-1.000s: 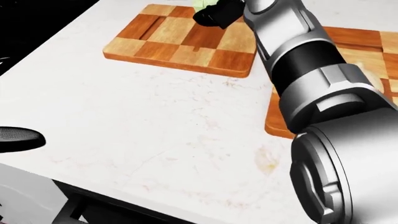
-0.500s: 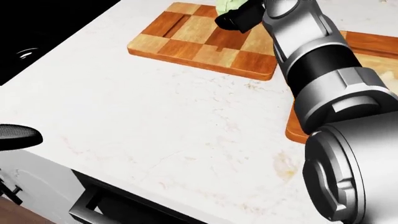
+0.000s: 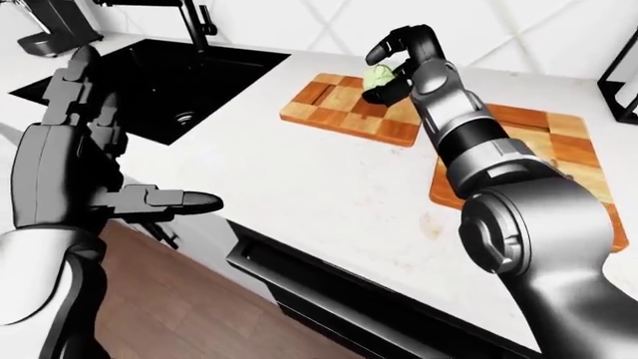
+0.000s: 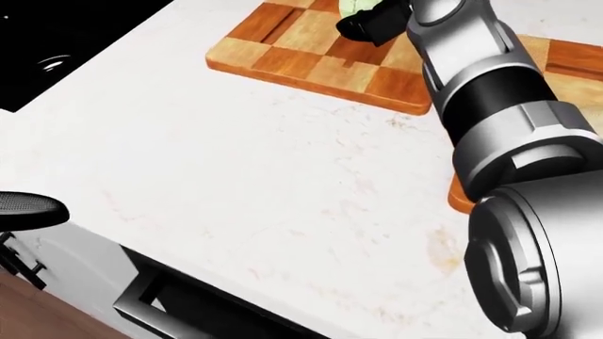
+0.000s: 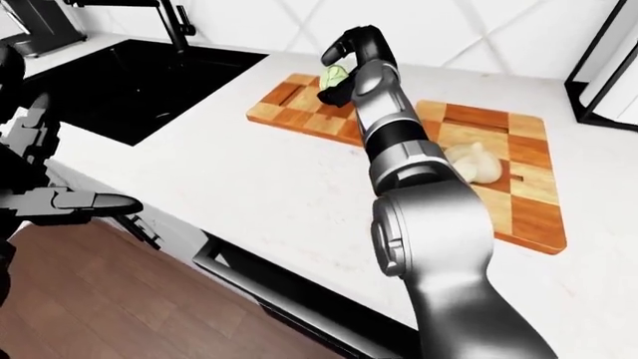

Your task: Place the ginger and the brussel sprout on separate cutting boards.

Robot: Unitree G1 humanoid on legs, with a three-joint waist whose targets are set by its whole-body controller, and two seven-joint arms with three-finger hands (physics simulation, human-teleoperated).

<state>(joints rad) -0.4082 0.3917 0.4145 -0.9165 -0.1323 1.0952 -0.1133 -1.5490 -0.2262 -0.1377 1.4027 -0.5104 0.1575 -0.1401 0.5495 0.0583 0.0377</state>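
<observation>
My right hand (image 3: 382,73) reaches over the checkered left cutting board (image 3: 334,114). Its fingers (image 3: 399,41) arch over a pale green brussel sprout (image 3: 378,74) and its dark thumb sits under it, so the hand is shut on the sprout just above the board's far edge. The head view shows the same board (image 4: 302,53) with the sprout (image 4: 356,6) at the top edge. The beige ginger (image 5: 475,163) lies on the right cutting board (image 5: 523,134). My left hand (image 3: 110,142) hangs open off the counter at the left, holding nothing.
A black sink (image 3: 170,82) with a dark faucet (image 3: 194,19) is set into the white counter (image 3: 299,172) at the left. A dark appliance (image 3: 54,30) stands at top left, a black-framed object (image 5: 598,67) at the right. Below the counter edge runs an oven handle (image 3: 329,288) above wooden floor.
The whole head view has shifted, so the camera moved; the left board now sits further right in the picture. My right hand stays over that board with the sprout.
</observation>
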